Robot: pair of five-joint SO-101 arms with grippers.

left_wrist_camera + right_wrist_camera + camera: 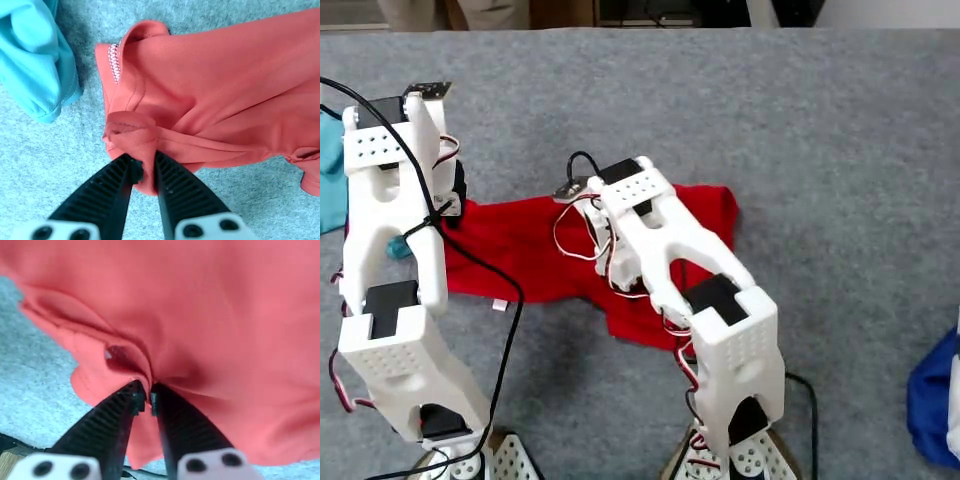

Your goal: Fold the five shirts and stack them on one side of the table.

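Note:
A red shirt [535, 255] lies crumpled across the middle of the grey table. In the left wrist view my left gripper [145, 172] is shut on a bunched fold at the red shirt's [215, 90] edge, near its collar. From above, the left gripper [457, 208] sits at the shirt's left end. My right gripper [147, 397] is shut on a pinched ridge of the red shirt [210, 315]; in the high view the right gripper [588, 212] stands over the shirt's lower middle. A teal shirt [35, 60] lies folded just beside the red one.
The teal shirt [330, 170] lies at the table's left edge. A blue shirt [932, 400] is bunched at the right edge. Grey table surface [820, 130] stretches bare to the far right. Cables hang from both arms.

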